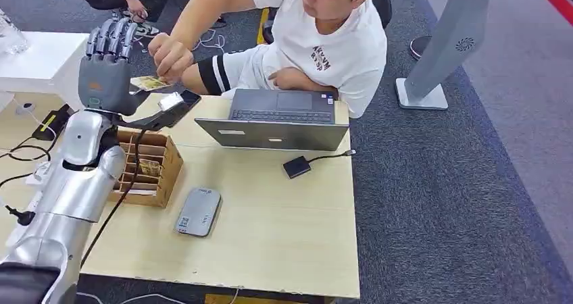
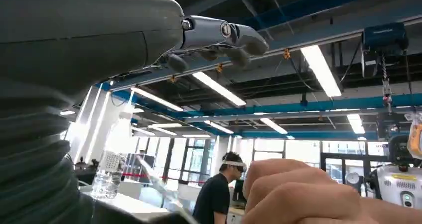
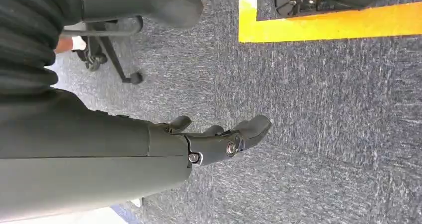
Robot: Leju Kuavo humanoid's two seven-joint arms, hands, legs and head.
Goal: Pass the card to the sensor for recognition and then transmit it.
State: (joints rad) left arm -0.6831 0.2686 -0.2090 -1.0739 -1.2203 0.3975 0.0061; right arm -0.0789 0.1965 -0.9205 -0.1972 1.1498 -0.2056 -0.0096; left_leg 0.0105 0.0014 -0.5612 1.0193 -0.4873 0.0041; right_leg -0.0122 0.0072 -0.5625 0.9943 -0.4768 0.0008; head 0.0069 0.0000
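Two hands meet over one card (image 1: 150,82) at the far left corner of a pale wooden table (image 1: 284,223): the robot's left hand (image 1: 108,67), raised with its fingers upright, and the hand of a person (image 1: 170,55) seated behind the table in a white shirt. The card sits just above the table's far edge, between the thumb side of the robot's hand and the person's fingertips, which pinch its far end. Whether the robot's thumb is pressing the near end cannot be told from the head view, and the left wrist view looks up at the ceiling lights past straightened fingers (image 2: 234,37), with the person's knuckles (image 2: 303,194) close below. The right hand (image 3: 224,139) hangs beside the robot over grey carpet, fingers loosely extended and holding nothing.

By the look of it the task is at its last step. The card is well away from the small black sensor (image 1: 296,166), which lies on the table in front of an open laptop (image 1: 277,125), and it is already at the handover point. What seems left is a clean release to the person.

The card lies nearly flat, face up, its long axis running roughly across the scene, from the robot's hand towards the person's. Also on the table are a wooden compartment box (image 1: 152,172) and a grey case (image 1: 198,211).
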